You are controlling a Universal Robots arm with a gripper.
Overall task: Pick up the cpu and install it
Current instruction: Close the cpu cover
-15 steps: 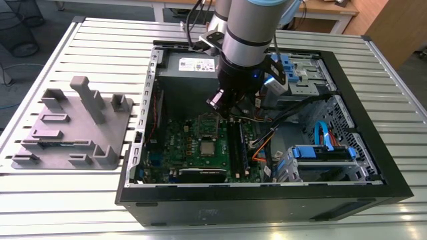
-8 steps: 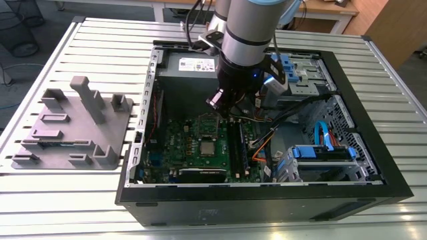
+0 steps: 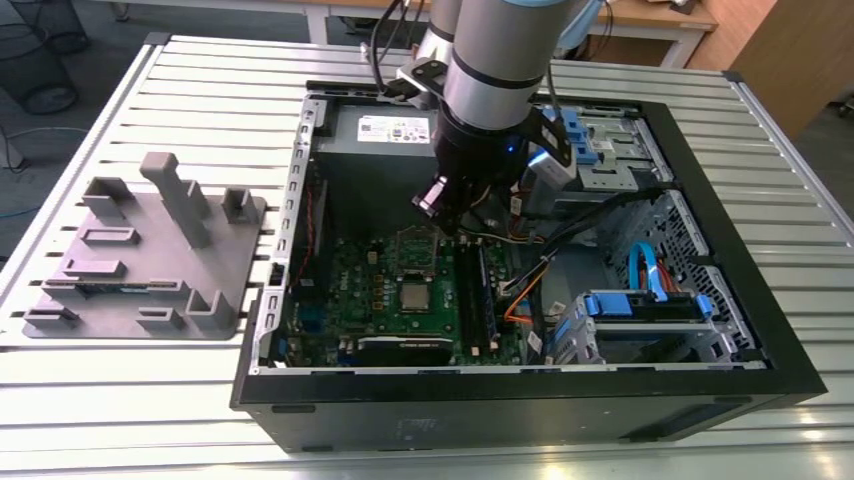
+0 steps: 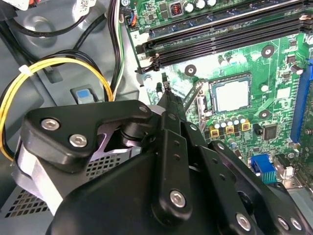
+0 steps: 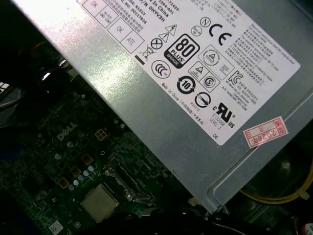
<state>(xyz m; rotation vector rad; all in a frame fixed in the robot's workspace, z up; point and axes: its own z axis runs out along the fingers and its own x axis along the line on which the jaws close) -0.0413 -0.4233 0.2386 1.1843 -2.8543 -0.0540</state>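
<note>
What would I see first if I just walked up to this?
The big grey robot arm reaches down into an open black computer case. Under it lies the green motherboard, with the shiny square cpu near its middle. A grey plastic tray sits beside the case, at the exterior view's left.

- arm (image 3: 497,60) cut off by the exterior view's top edge
- gripper (image 4: 166,89) hides much of the motherboard (image 4: 274,73) in the second wrist view
- power supply (image 5: 146,88) runs off the first wrist view's edges

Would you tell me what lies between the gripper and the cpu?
In the second wrist view, the socket's raised metal frame stands between gripper and cpu.
</note>
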